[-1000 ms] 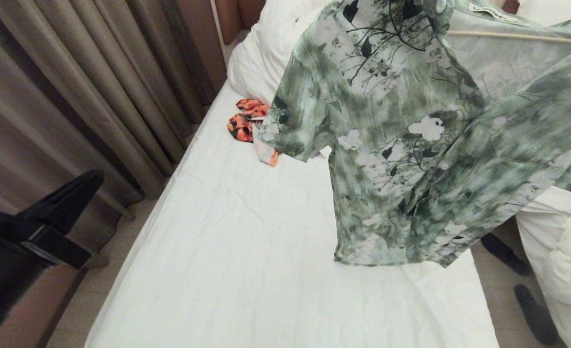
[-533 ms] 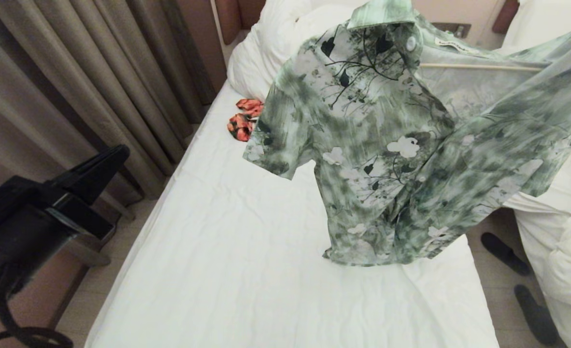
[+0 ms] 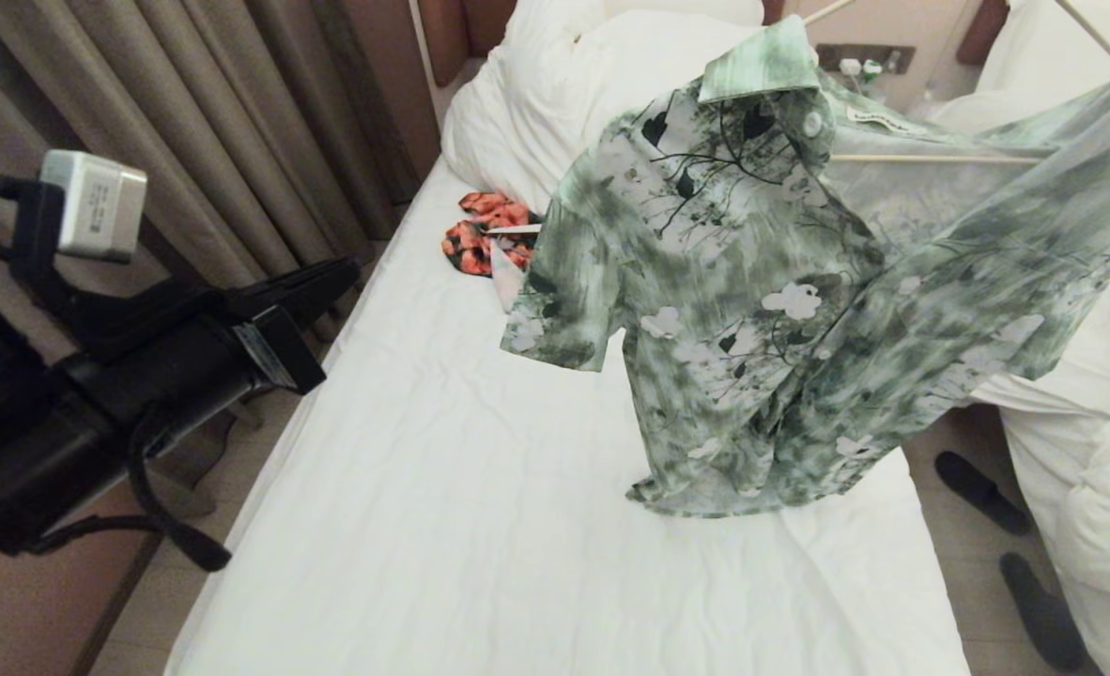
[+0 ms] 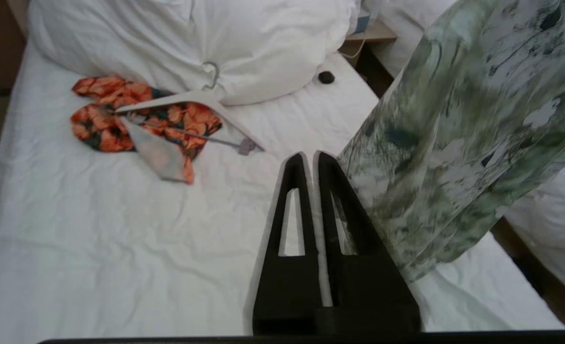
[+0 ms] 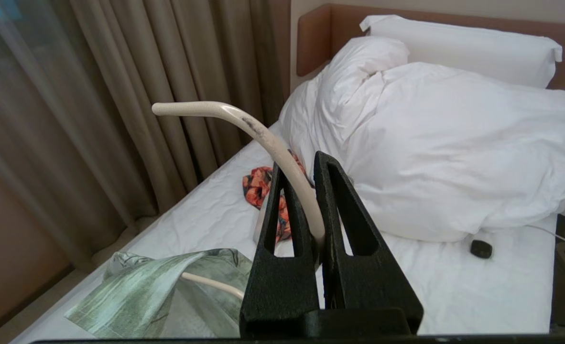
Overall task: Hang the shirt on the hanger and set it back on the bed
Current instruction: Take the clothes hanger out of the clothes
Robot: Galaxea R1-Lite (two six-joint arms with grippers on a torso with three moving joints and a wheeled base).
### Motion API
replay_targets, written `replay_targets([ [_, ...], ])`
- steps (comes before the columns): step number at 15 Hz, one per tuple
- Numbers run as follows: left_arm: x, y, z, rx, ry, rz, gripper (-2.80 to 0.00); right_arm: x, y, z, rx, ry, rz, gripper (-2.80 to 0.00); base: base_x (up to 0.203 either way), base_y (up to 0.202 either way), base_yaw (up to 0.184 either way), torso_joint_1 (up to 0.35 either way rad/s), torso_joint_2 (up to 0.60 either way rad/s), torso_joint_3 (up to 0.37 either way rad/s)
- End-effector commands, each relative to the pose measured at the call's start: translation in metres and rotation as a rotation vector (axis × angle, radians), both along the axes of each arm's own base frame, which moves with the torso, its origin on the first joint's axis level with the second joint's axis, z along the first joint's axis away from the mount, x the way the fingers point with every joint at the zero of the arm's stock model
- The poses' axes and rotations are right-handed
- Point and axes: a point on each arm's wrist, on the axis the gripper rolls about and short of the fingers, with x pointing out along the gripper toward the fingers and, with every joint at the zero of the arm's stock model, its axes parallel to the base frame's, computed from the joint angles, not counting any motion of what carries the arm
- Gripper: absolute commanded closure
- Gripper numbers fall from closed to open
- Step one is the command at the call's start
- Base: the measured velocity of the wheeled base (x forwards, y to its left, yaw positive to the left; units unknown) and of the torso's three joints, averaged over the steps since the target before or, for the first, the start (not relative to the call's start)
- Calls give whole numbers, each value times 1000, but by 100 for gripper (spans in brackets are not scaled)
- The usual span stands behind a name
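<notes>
The right gripper [image 5: 311,191] is seen only in its wrist view, raised above the bed [image 3: 480,526] and clamped on the curved hook of the hanger [image 5: 263,136]. The shirt [image 3: 762,310] is draped on that hanger and is hung in the air over the bed's far half, its hem just above the sheet. The left gripper [image 4: 311,160] is held out level at the bed's left edge, a clear gap to the left of the shirt, fingers almost together on nothing. The right arm is cut off in the head view. An orange floral garment [image 4: 134,114] under a white hanger [image 4: 187,102] is laid near the bed's duvet [image 5: 454,143].
</notes>
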Motion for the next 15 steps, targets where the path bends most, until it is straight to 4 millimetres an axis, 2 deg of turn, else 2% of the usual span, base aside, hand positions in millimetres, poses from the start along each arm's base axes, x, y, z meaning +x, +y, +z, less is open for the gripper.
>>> replay_targets([
  [1, 29, -12, -9, 10, 16, -10, -280, 11, 3, -6, -9, 20, 5, 0, 0, 0, 0, 0, 0, 0],
  [3, 48, -28, -9, 4, -6, -42, -280, 17, 6, -10, -19, 33, 18, 0, 0, 0, 0, 0, 0, 0],
  [7, 76, -73, -15, 11, -9, -129, -280, 21, 8, -12, 5, 62, 56, 0, 0, 0, 0, 0, 0, 0],
  [9, 88, -85, -14, 23, -28, -132, -280, 24, 9, -14, 3, 68, 56, 0, 0, 0, 0, 0, 0, 0],
  [12, 84, -83, 18, -22, -111, -60, -280, 39, 13, -23, -6, 101, 44, 0, 0, 0, 0, 0, 0, 0],
  [15, 59, -93, 27, 6, -116, -69, -280, 57, 19, -33, -12, 111, 39, 0, 0, 0, 0, 0, 0, 0],
])
